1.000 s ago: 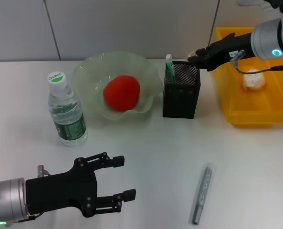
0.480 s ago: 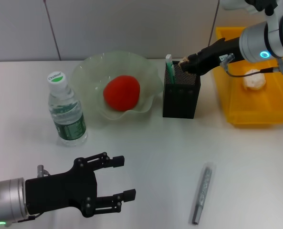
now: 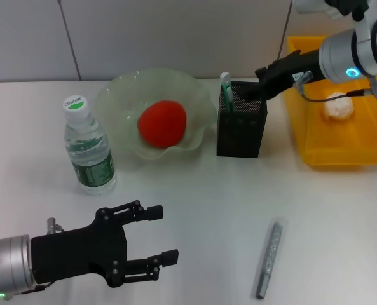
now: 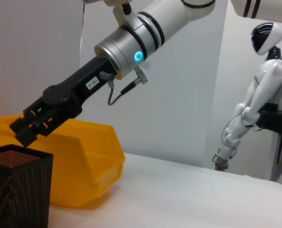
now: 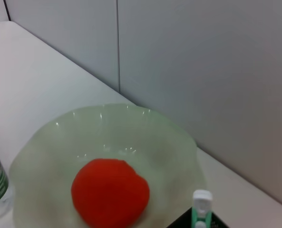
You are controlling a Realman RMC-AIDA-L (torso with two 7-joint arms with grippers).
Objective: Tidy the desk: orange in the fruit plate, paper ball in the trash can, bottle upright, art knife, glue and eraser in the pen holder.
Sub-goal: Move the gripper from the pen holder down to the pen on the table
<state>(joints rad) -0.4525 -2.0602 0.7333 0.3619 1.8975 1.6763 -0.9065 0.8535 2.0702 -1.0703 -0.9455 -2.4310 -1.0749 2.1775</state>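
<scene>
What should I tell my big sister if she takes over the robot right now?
Right end effector hovers over the pen holder; open or shut, unclear. Left end effector is open, empty, low at the near desk edge.
Done: orange in fruit plate, paper ball in trash can, bottle upright, glue in holder.
Left: art knife lies on the desk. Eraser not visible.

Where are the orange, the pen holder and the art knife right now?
orange (image 3: 162,122), head view, middle of the fruit.
pen holder (image 3: 240,132), head view, front mesh wall.
art knife (image 3: 269,258), head view, middle of its body.
</scene>
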